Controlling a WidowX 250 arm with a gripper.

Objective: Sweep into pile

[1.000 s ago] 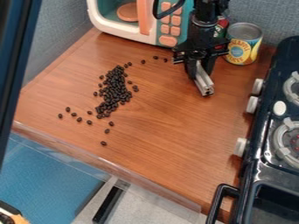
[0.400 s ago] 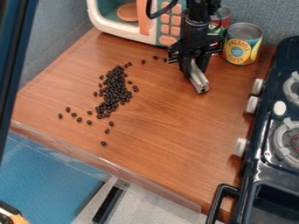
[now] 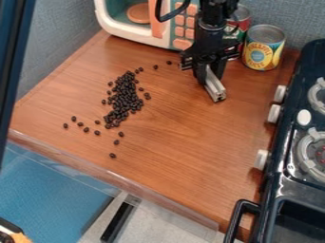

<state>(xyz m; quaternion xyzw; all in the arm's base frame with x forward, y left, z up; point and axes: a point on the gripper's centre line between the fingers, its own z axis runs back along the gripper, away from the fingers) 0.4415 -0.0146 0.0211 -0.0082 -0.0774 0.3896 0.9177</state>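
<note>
The gripper (image 3: 208, 75) pinches a silvery bar (image 3: 215, 89) over the wooden counter (image 3: 175, 161), apart from the dark beans (image 3: 125, 99), which lie in a long heap with stragglers.

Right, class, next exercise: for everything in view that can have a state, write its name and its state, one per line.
Dark beans: loosely heaped, with strays scattered around.
Gripper: closed on a metal bar.
Metal bar: held, slanting downward.
Yellow can: upright.
Red can: upright, partly hidden.
Toy microwave: upright; cannot tell whether its door is shut.
</note>
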